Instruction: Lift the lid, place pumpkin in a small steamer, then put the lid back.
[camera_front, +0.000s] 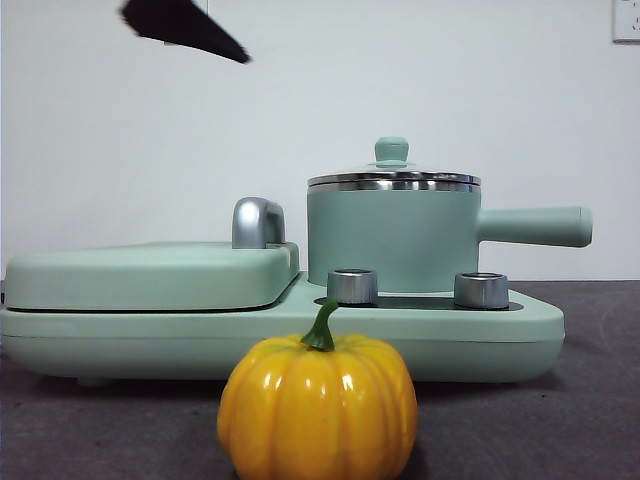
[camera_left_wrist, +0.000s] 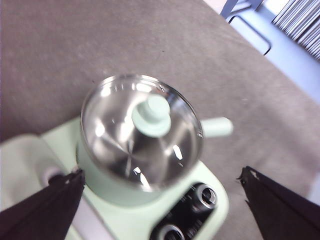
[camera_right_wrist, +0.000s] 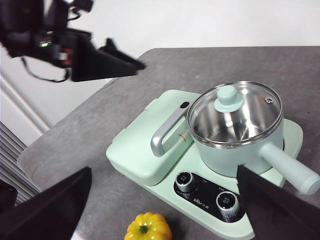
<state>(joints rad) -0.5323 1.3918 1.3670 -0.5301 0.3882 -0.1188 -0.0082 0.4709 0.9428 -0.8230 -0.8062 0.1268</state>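
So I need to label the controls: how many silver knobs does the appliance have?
2. Both sit on the front panel of the appliance base below the small steamer: one knob nearer the flat cover, the other knob under the steamer's handle.

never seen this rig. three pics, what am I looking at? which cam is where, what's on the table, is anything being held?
It is a two-armed table robot; each arm ends in a gripper with two black fingers.

The front view comes from a low camera at table height. The other two come from cameras on the left and right wrists, looking down past each gripper's own fingers.

On the grey table sits a mint-green appliance base with two silver knobs. On it stands the small steamer with the glass lid on. Beside it lies a flat green cover with a chrome handle. The pumpkin sits on the table in front.

Nothing is held. The left gripper hangs open above the steamer. The right gripper is open too, higher and farther back.
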